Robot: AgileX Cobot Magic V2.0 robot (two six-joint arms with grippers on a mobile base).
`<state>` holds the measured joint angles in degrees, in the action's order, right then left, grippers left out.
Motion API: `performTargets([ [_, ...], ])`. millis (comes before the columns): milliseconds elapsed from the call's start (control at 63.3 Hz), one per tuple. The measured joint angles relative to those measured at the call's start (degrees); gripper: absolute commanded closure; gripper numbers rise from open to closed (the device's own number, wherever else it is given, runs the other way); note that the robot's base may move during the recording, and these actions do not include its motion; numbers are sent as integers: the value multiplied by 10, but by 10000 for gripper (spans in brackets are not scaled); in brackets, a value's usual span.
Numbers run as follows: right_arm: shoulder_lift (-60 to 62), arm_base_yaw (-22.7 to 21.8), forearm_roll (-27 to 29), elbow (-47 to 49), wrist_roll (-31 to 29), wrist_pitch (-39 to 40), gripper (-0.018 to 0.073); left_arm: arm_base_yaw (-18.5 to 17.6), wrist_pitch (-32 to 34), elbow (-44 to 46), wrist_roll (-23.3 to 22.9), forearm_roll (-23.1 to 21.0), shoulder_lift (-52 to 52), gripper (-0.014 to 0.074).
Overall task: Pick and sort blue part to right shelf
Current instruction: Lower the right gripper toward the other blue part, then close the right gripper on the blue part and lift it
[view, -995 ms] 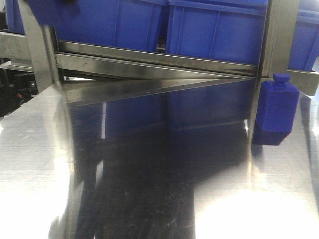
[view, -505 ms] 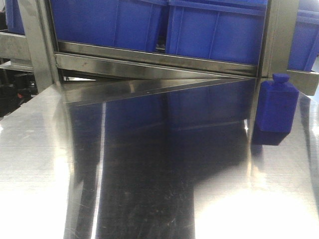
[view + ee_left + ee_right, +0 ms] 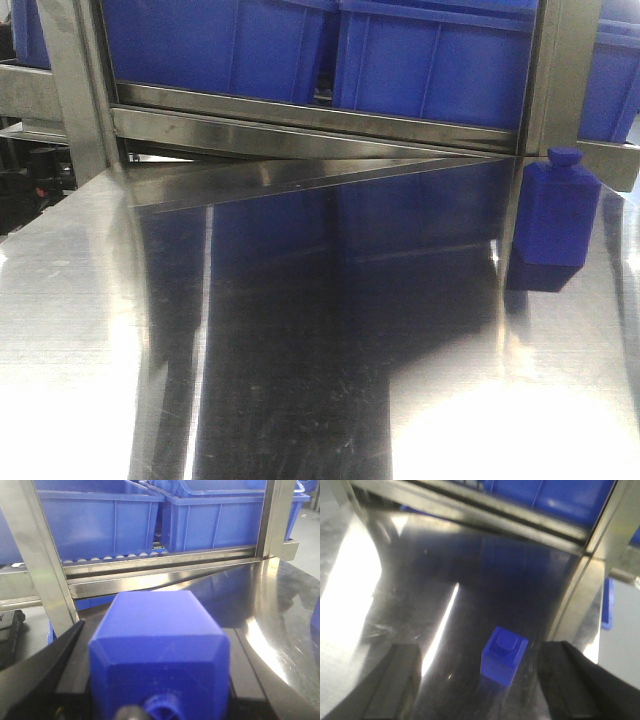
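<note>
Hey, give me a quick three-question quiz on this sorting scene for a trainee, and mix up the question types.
1. True or false: the blue part on the steel table lies on its side.
2. Which holds the second blue part? A left gripper, B right gripper.
3. Fill in: the bins on the shelf are ___.
Key: 1 false, it stands upright. 2 A. 3 blue.

Polished steel tabletop [image 3: 70, 330], bright glare patches; steel rack frame [image 3: 300, 130] behind, blue bins [image 3: 440, 70] above; floor [image 3: 306, 530] apparently grey.
</note>
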<state>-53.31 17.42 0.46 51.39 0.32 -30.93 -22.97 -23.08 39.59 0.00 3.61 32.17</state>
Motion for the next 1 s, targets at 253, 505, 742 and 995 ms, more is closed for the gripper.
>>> performTargets([
  [253,-152,-19,0,123,36,-129,-41,0,0,0,0,0,-1,209],
  [505,-327,-21,-1,265,97,-248,-41,0,0,0,0,0,-1,209],
  [742,-439,-21,-43,301,148,-297,-41,0,0,0,0,0,-1,209],
  [995,-495,-22,-56,303,162,-279,-41,0,0,0,0,0,-1,209],
])
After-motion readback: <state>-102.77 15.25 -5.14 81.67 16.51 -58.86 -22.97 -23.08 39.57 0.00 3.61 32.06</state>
